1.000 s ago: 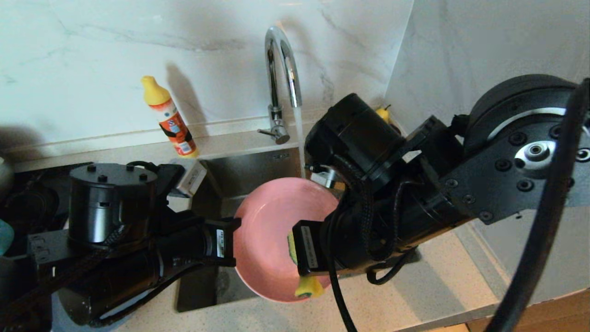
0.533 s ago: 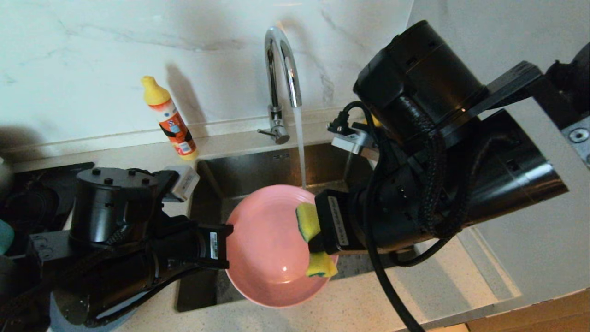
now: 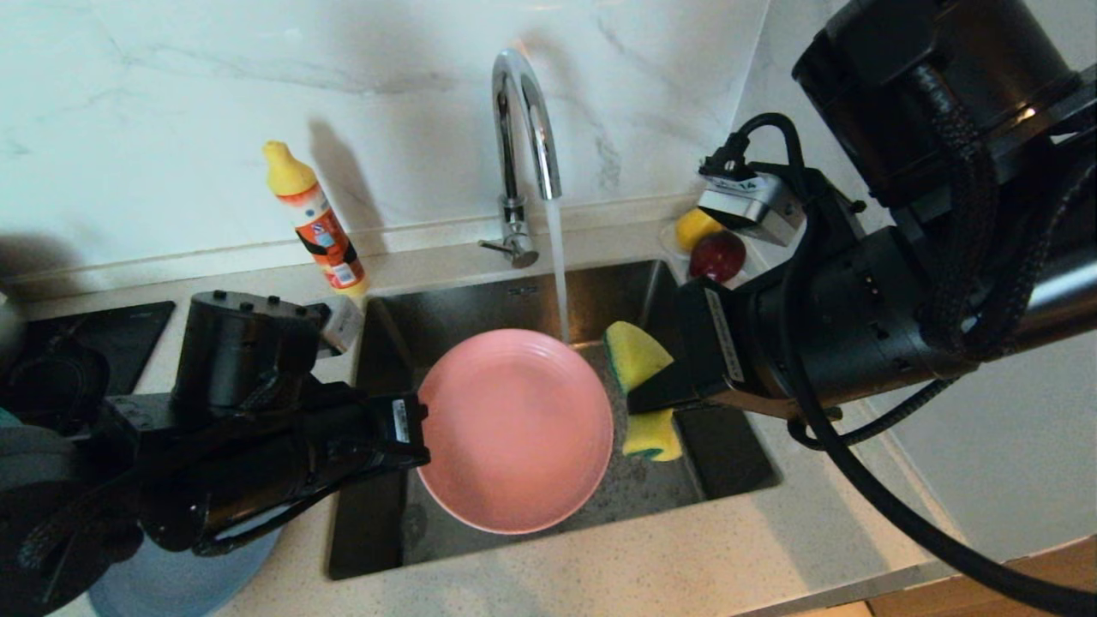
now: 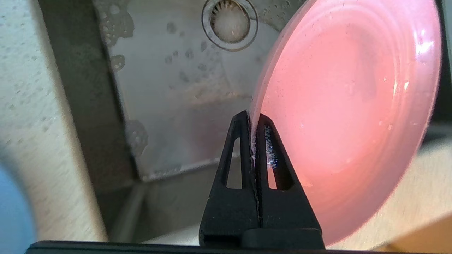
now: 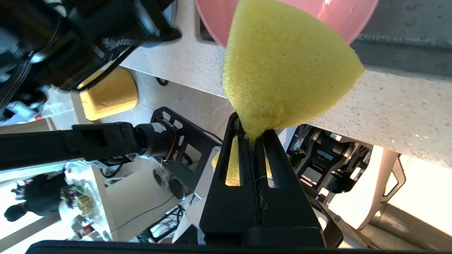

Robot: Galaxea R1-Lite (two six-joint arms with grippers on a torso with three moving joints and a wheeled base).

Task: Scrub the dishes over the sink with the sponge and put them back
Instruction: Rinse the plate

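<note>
The pink plate [image 3: 514,428] hangs tilted over the sink [image 3: 463,308], and my left gripper [image 3: 420,428] is shut on its left rim. In the left wrist view the jaws of that gripper [image 4: 252,120] pinch the plate's [image 4: 346,116] thin edge, with the round drain [image 4: 229,23] beyond. My right gripper [image 3: 638,398] is shut on the yellow sponge [image 3: 634,356], just off the plate's right rim; I cannot tell whether they touch. The sponge [image 5: 286,70] bulges out past the tips of the right gripper [image 5: 252,130]. A light-blue plate [image 3: 171,583] lies on the counter under my left arm.
Water runs from the curved chrome tap [image 3: 523,128] into the basin behind the plate. An orange bottle [image 3: 313,218] with a yellow cap stands at the back left. A yellow pear [image 3: 694,227] and a red fruit [image 3: 718,255] sit at the back right. A black hob [image 3: 86,330] is at the left.
My right gripper has carried the sponge off the plate's face, up and to the right, ending beside its right rim. The plate has stayed over the sink, tilting a little.
</note>
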